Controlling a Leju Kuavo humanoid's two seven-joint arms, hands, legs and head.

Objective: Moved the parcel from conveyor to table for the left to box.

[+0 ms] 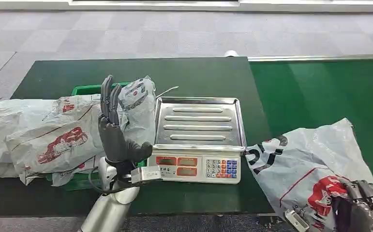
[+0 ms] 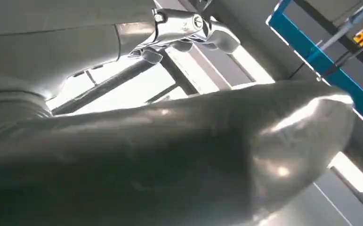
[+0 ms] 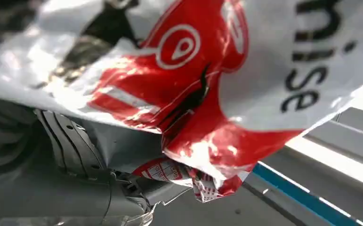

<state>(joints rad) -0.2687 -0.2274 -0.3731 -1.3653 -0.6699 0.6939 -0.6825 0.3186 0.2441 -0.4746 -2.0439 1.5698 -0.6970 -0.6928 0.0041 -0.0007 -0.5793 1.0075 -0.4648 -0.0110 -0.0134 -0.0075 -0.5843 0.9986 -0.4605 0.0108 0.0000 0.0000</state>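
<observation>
A grey plastic parcel with red and black print hangs over the green conveyor's near edge at the right. My right hand grips its lower corner, and the right wrist view has the crumpled red and white bag pressed against that hand. My left hand is raised upright over the table's left side with fingers straight and apart, holding nothing. It stands in front of several grey parcels piled on a green box.
A weighing scale with a steel pan and keypad sits mid-table between my hands. The dark green table meets the brighter green conveyor on the right. Grey carpet floor lies beyond.
</observation>
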